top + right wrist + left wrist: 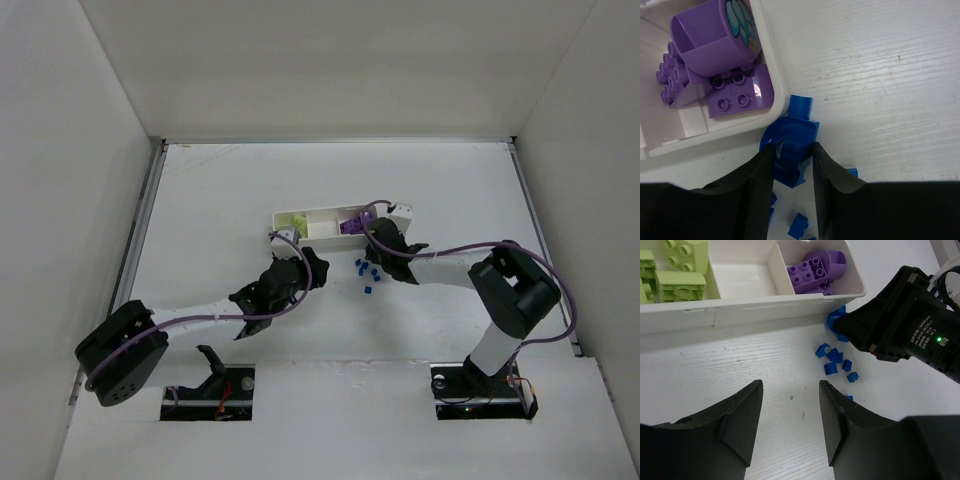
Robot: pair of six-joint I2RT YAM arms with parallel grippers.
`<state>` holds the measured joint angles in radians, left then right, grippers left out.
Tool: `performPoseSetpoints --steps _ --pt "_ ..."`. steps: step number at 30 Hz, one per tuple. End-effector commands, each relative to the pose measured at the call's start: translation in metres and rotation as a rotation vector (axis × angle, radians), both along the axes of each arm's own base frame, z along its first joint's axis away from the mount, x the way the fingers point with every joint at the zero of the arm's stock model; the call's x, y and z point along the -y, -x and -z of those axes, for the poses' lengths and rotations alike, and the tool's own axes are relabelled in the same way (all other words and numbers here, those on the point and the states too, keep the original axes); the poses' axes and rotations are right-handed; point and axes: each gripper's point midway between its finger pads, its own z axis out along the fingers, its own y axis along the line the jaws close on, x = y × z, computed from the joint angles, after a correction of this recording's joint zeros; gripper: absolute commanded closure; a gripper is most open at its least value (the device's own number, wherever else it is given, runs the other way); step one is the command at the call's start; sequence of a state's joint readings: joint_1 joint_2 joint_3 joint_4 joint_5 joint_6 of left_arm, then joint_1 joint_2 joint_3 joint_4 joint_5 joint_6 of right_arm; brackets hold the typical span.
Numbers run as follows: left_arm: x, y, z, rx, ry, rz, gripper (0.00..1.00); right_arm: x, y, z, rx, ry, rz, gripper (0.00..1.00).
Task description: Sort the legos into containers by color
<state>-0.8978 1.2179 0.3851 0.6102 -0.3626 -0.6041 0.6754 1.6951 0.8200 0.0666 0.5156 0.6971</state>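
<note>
The tray (740, 307) had three compartments: three green legos (680, 287) upper left, about three purple legos (815, 272) upper right. Six blue legos (835, 362) lay loose on the desk (730, 370). My right claw (792, 150) pinched a seventh blue lego (790, 132) at the tray's corner. My left claw (790, 385) hovered half-open, empty.

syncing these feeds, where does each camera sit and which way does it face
top external: above, behind the bases, looking down at the tray; left arm and right arm show
left wrist: looks past the open left gripper at tray, blue legos and right arm
right wrist: looks past the right gripper, shut on a blue lego at the tray corner
shared: both wrist views show the purple legos
</note>
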Motion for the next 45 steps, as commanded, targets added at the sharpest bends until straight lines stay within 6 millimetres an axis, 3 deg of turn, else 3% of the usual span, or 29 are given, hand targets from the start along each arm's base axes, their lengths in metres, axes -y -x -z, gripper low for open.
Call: performPoseSetpoints --steps 1,8,13,24,29,33,37,40,45 --pt "0.010 -0.003 -0.016 0.038 0.050 0.008 0.54 -0.004 -0.009 -0.004 0.032 -0.043 0.021 0.66" --pt "0.009 -0.003 -0.018 0.043 0.052 0.004 0.54 0.002 -0.003 -0.016 0.063 -0.046 0.021 0.80" --pt "0.012 -0.002 -0.016 0.037 0.050 0.011 0.54 0.006 0.002 -0.037 0.107 -0.070 0.024 0.81" --pt "0.011 -0.001 -0.018 0.044 0.057 0.006 0.54 -0.018 0.013 -0.088 0.183 -0.136 -0.052 0.81" --pt "0.005 -0.003 -0.022 0.061 0.061 -0.013 0.54 -0.050 0.008 -0.113 0.220 -0.164 -0.130 0.81" --pt "0.001 -0.004 -0.024 0.069 0.063 -0.024 0.54 -0.083 -0.008 -0.129 0.247 -0.169 -0.191 0.80" --pt "-0.004 -0.005 -0.027 0.075 0.067 -0.044 0.55 -0.112 -0.027 -0.126 0.240 -0.175 -0.235 0.79" --pt "-0.019 -0.009 -0.029 0.099 0.062 -0.107 0.55 -0.131 -0.037 -0.119 0.226 -0.188 -0.263 0.77" --pt "-0.042 -0.015 -0.026 0.103 0.056 -0.189 0.54 -0.147 -0.049 -0.107 0.206 -0.203 -0.265 0.72"
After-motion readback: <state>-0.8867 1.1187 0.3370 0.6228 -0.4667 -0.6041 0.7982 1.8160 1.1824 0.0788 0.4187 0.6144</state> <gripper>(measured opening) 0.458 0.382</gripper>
